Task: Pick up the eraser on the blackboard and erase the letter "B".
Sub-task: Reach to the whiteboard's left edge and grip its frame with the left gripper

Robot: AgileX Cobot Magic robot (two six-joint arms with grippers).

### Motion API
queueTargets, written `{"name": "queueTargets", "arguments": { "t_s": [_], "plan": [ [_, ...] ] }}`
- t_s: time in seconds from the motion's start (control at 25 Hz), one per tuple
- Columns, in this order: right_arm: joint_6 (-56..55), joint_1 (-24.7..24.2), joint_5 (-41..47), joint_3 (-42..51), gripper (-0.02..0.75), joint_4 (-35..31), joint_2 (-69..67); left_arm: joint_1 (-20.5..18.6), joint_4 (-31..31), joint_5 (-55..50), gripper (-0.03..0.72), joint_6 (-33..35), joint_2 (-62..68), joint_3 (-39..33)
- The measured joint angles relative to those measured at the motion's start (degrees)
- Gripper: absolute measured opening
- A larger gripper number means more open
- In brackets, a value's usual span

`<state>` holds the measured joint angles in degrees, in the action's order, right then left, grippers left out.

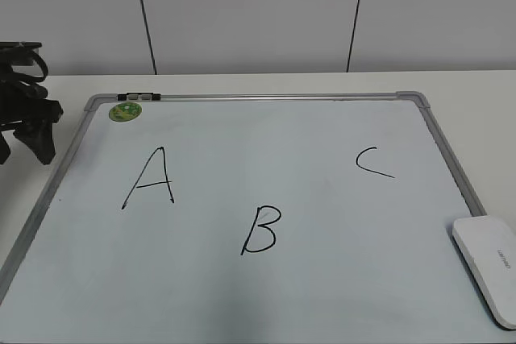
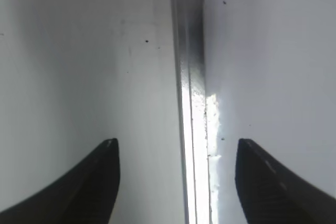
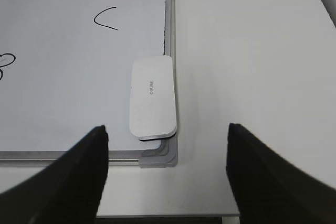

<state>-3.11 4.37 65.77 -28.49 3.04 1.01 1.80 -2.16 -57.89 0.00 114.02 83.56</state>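
The blackboard (image 1: 282, 142) lies flat on the table, a white board in a silver frame. The black letter "B" (image 1: 260, 230) is at its lower middle; only an edge of it shows in the right wrist view (image 3: 4, 64). The white eraser (image 1: 486, 267) lies on the board's near right corner, over the frame, and shows in the right wrist view (image 3: 152, 98). My right gripper (image 3: 166, 128) is open and empty, above and short of the eraser. My left gripper (image 2: 177, 141) is open and empty over the board's left frame rail (image 2: 191, 103), and shows at far left (image 1: 24, 149).
The letter "A" (image 1: 150, 179) is at the board's left and the letter "C" (image 1: 373, 163) at its right. A round green magnet (image 1: 126, 110) sits at the far left corner. White tabletop (image 3: 252, 66) extends right of the board. A wall stands behind.
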Motion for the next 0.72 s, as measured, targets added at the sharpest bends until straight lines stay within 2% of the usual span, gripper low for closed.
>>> {"name": "queueTargets", "arguments": {
  "t_s": [0.16,0.56,0.72],
  "plan": [
    [0.0,0.0,0.0,0.0,0.519,0.0,0.0,0.0,2.16,0.36,0.509,-1.43,1.5,0.0],
    [0.0,0.0,0.0,0.0,0.519,0.0,0.0,0.0,2.16,0.82,0.487,-1.7,5.11,0.05],
    [0.0,0.0,0.0,0.0,0.52,0.0,0.0,0.0,2.16,1.53,0.446,-1.78,6.0,0.05]
  ]
}}
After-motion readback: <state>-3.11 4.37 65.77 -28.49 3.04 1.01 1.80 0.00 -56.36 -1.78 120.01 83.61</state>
